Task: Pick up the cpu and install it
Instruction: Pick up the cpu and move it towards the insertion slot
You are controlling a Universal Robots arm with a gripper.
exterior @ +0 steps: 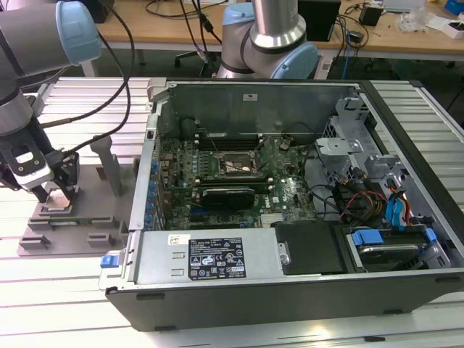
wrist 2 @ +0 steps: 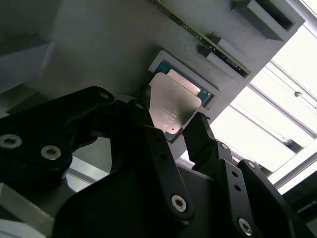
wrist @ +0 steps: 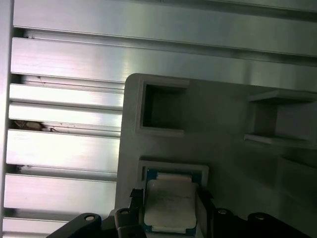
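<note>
**One cpu in its tray, gripper down over it**

Ribbed aluminium slats make up the table (exterior: 65,290), and wooden desks (exterior: 167,29) strewn with cables run along the back of the room. On the slats lie one grey tray (exterior: 72,225) at the exterior view's left and one open case (exterior: 290,297) beside it, with the motherboard (exterior: 290,192) and its black-framed socket (exterior: 235,165) exposed. Two labels sit on the case's metal cover, a large black-and-white one (exterior: 217,257) and a small white one (exterior: 179,239); their print is too small to read. Two arms are in sight: one reaches the tray, and the other (exterior: 268,36) stands behind the case.

In both wrist views the cpu (wrist 2: 171,106) lies flat in a square recess of the tray, silvery top up. The gripper (wrist 2: 171,113) straddles the chip. Whether it is clamped on it or merely spread beside it, I cannot tell.
</note>
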